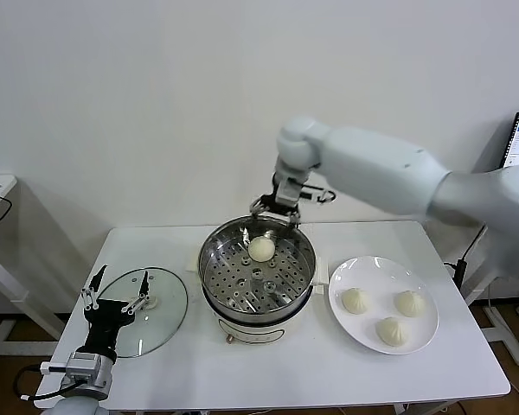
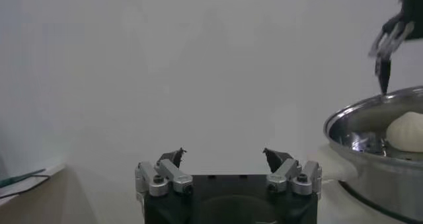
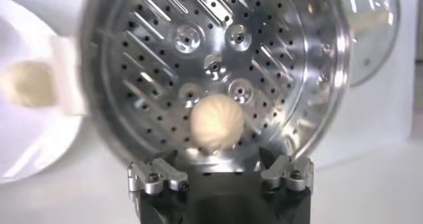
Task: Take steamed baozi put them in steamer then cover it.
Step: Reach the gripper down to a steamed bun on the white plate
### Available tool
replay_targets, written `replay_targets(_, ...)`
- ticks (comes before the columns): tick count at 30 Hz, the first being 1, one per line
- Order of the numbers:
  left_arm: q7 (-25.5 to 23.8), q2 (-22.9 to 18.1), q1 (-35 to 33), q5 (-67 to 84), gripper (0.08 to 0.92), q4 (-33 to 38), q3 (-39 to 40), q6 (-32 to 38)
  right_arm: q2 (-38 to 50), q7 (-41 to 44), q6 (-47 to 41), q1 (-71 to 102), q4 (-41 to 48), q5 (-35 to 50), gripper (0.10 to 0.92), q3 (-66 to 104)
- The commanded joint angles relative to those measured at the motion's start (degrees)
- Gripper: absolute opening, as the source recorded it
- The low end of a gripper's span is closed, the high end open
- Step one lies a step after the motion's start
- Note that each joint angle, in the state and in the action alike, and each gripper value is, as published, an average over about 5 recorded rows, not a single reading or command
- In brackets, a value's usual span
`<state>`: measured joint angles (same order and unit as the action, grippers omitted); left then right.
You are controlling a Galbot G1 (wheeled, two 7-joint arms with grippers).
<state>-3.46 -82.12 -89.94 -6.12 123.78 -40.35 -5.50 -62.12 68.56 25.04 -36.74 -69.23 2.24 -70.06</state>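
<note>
Right gripper (image 1: pixel 277 207) empty, spread wide above steamer's (image 1: pixel 258 275) far rim at frame centre | one baozi (image 1: pixel 261 249) just below it on perforated tray | three baozi (image 1: pixel 356 300) on white plate (image 1: pixel 376 270), right | left gripper (image 1: pixel 117 298) wide, lower left, over glass lid (image 1: pixel 156 322)

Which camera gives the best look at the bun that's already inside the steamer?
The right wrist view: the baozi fills the middle of the picture, pleats visible, lying on the perforated tray of the steamer. The head view shows it smaller, at the far side of the tray. The left wrist view catches only its top above the rim.
</note>
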Motion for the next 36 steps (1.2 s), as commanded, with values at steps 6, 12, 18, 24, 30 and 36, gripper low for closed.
replay_targets(6,0.1,0.1,-0.4,-0.4,0.823,0.7,0.5,0.0,25.0,3.9,-35.1,-4.2,-13.0,16.1,0.823,-8.8)
replay_targets(12,0.0,-0.2,-0.4,-0.5,0.823,0.6,0.8,0.2,26.6,3.3,-42.1,5.2,-12.7,10.8,0.823,-5.6)
replay_targets(18,-0.2,-0.3,-0.2,-0.9,0.823,0.1,0.9,0.4,25.2,1.2,-44.5,13.6,-9.3,9.2,0.823,-1.2)
replay_targets(24,-0.3,0.0,0.0,-0.9,0.823,-0.7,0.6,0.7,23.9,-1.3,-45.0,20.6,-6.0,6.1,0.823,4.3)
replay_targets(30,-0.3,0.1,0.4,-0.9,0.823,-1.2,0.8,0.6,22.6,-3.6,-45.5,25.6,-3.3,5.0,0.823,8.3)
replay_targets(36,-0.3,0.0,0.5,-0.9,0.823,-1.3,0.9,0.5,22.0,-4.3,-45.6,29.0,-2.4,3.9,0.823,10.4)
